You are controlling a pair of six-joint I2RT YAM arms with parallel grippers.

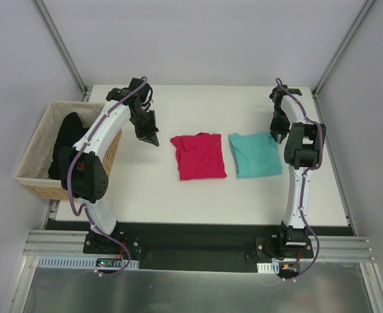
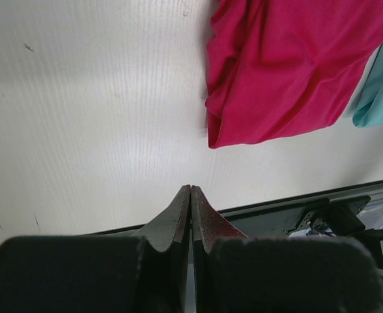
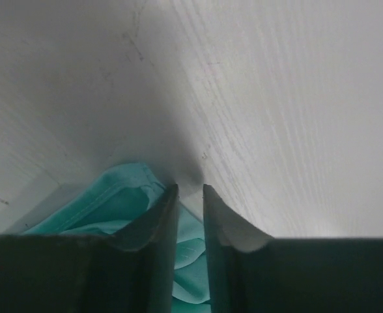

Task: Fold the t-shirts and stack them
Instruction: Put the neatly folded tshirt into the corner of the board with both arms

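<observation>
A crimson-pink t-shirt (image 1: 198,156) lies folded at the middle of the table, and it also shows in the left wrist view (image 2: 289,65). A teal t-shirt (image 1: 255,154) lies folded just to its right, apart from it, and its edge shows in the left wrist view (image 2: 380,91). My left gripper (image 1: 154,139) is shut and empty, hanging left of the pink shirt; its jaws (image 2: 191,188) press together. My right gripper (image 1: 275,135) is at the teal shirt's far right corner. In the right wrist view it (image 3: 187,190) is narrowly open over the teal cloth (image 3: 107,208).
A woven wicker basket (image 1: 35,153) with dark cloth (image 1: 66,140) inside stands off the table's left edge, beside the left arm. The table's front edge and a black rail (image 2: 322,208) show in the left wrist view.
</observation>
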